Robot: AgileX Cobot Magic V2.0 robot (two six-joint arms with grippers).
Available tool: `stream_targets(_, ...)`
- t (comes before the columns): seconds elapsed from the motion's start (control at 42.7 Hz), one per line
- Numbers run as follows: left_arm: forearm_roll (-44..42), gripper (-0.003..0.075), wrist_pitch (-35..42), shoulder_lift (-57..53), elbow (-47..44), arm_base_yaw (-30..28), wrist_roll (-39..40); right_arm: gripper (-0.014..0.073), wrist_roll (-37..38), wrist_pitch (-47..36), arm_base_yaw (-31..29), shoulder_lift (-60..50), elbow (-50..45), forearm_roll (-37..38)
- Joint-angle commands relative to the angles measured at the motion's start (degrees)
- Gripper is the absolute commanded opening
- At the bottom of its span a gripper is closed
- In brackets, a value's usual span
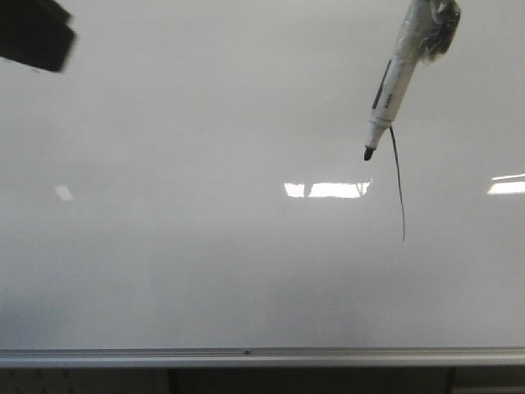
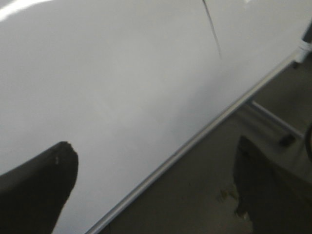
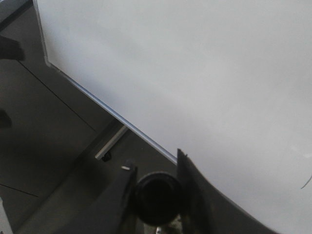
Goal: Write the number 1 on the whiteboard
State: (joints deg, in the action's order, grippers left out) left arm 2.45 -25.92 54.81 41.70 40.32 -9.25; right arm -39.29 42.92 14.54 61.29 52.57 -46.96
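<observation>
**The line was on the board and the pen was off it**

The whiteboard (image 1: 164,246) was the biggest thing you had. It filled the front view, with a silver rail (image 1: 246,356) along its bottom edge. It looked hard, flat and shiny, so I think a pen tip would slide on it easily, and wet ink could smear if you brushed it.

Your right pincer (image 3: 156,192) was clamped on the marker (image 1: 395,78). In the wrist view the pen's round end sat between the two fingers. In the front view the pen pointed down and to the left, gripped near its top. It looked light and stiff. A hold that high could let the tip wobble when pressed.

Your left pincer (image 2: 151,190) was spread wide and held nothing.

The number 1 (image 1: 399,185) was a thin black line, a bit curved, on the right part of the board. The pen tip (image 1: 369,153) hung just beside the top of it. I could not tell if it touched the board.
</observation>
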Motion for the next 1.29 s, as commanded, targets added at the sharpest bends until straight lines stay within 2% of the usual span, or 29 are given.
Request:
stream_targets(0.0, 0.6, 0.0691, 0.0, 5.7, 6.2, 6.0, -2.8, -0.0060, -2.1, 0.8, -0.2, -1.2, 2.3, -4.6)
stream_targets(0.234, 1.9, 0.0635, -3.2, 16.7, 15.3, 16.2, -4.8, -0.0060, -6.1, 9.6, -0.2, -1.2, 5.3, -8.5)
stream_targets(0.328, 6.7, 0.0607, -2.9, 18.5, 17.8, 18.2, -8.9, -0.0060, -7.5, 11.7, -0.2, -1.2, 5.5, -10.1)
stream_targets(0.422, 14.6, 0.0582, -1.4, 18.4, 18.6, 18.3, -13.9, -0.0060, -9.3, 13.2, -0.2, -1.2, 5.5, -11.6)
stream_targets(0.656, 23.6, 0.0538, -0.9, 18.4, 18.8, 17.4, -19.4, -0.0060, -13.9, 16.9, -0.2, -1.2, 5.5, -19.3)
stream_targets(0.867, 24.8, 0.0502, 1.9, 18.4, 18.8, 17.4, -19.7, -0.0060, -14.2, 18.7, -0.2, -1.2, 5.5, -20.1)
stream_targets(1.102, 24.3, 0.0323, 1.3, 18.4, 18.8, 17.0, -19.7, -0.0060, -14.2, 19.2, -0.2, -1.2, 5.5, -19.3)
stream_targets(1.266, 24.4, 0.0289, -1.3, 18.4, 18.8, 13.2, -19.1, -0.0060, -14.2, 19.2, -0.2, -1.2, 5.5, -19.1)
